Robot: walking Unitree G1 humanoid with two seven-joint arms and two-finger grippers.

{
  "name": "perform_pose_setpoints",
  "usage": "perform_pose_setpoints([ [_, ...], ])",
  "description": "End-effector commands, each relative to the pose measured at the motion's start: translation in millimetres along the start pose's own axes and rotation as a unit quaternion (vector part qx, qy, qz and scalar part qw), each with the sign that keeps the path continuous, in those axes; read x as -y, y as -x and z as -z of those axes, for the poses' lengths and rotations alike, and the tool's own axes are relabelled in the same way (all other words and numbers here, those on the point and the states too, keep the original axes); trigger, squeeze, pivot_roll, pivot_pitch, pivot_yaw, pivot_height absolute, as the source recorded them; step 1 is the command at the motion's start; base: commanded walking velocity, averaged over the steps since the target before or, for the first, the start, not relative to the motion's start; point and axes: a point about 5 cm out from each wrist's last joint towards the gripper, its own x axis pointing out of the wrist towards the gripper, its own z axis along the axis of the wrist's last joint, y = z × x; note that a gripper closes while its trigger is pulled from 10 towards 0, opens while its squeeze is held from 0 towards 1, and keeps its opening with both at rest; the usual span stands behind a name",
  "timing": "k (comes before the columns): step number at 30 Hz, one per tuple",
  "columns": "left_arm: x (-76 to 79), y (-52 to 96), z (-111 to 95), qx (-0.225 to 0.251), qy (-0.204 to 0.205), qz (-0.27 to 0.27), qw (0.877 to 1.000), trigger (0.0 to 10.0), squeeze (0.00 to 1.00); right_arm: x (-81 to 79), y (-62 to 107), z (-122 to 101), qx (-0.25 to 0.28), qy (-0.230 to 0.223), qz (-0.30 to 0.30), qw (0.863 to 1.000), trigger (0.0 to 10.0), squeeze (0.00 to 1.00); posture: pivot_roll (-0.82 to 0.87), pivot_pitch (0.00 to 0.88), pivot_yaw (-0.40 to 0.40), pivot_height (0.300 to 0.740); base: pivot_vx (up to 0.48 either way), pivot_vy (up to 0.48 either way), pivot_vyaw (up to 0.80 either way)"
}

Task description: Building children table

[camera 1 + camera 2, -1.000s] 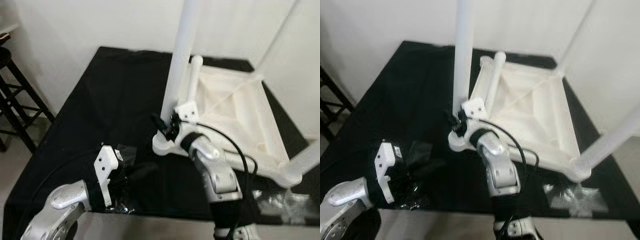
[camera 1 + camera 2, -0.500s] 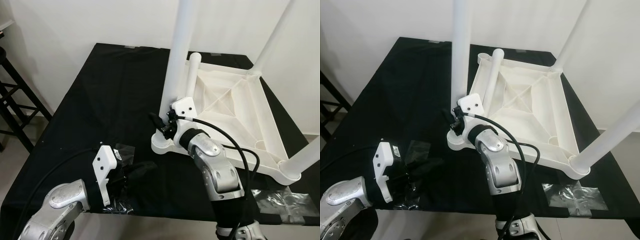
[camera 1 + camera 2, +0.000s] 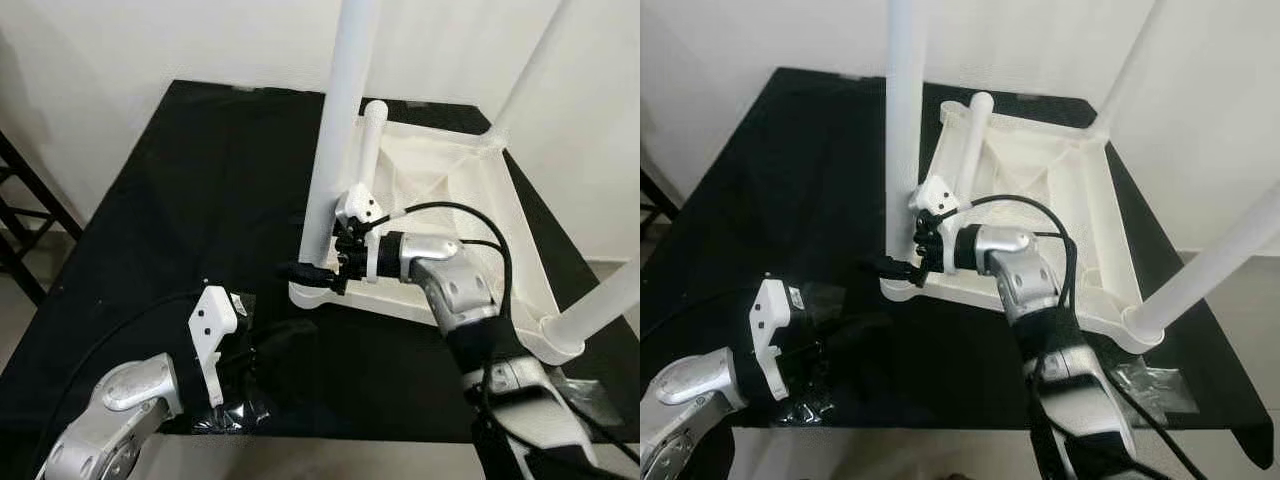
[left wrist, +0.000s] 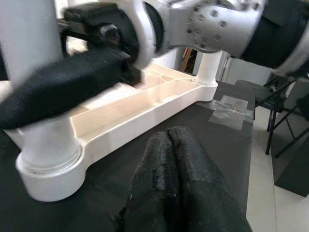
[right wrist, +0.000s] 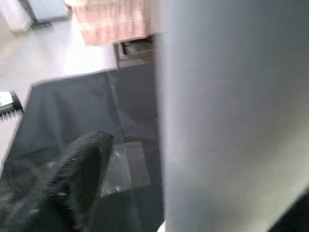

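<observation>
A white children's table (image 3: 450,200) lies upside down on a black-covered surface (image 3: 200,190). One leg (image 3: 335,130) stands upright in its near-left corner, and two more legs (image 3: 530,70) (image 3: 610,305) stand at the right corners. A loose leg (image 3: 367,145) lies along the underside. My right gripper (image 3: 305,268) reaches in from the right at the base of the near-left leg. One finger (image 5: 82,169) lies beside the leg (image 5: 231,116), which sits between the fingers. My left gripper (image 4: 169,164) hangs shut and empty above the cloth, a short way in front of that corner.
Crumpled clear plastic (image 3: 235,410) lies under my left wrist, and more plastic (image 3: 1150,385) lies at the near right. A black stool frame (image 3: 25,210) stands to the left, beyond the cloth's edge. White walls close the back and right.
The camera has shifted. My right wrist has turned, so its fingers now point left at the leg's base rather than upward. My left gripper has stayed shut above the cloth.
</observation>
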Motion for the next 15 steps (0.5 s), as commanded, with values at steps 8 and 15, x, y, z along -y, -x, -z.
perform_pose_setpoints([
  [8, 3.5, 1.3, 4, -0.007, 0.006, 0.000, 1.000, 10.0, 0.00, -4.1, 5.6, 16, 0.020, -0.018, -0.028, 0.999, 0.0, 0.00, 0.04, 0.090, -0.117, 0.740, 0.000, 0.000, 0.00],
  [15, 3.0, 2.9, 3, -0.007, 0.007, 0.003, 1.000, 10.0, 0.00, 2.8, 15.2, 25, 0.018, -0.014, 0.087, 0.996, 0.0, 0.00, 0.03, 0.096, -0.119, 0.740, 0.000, 0.000, 0.00],
])
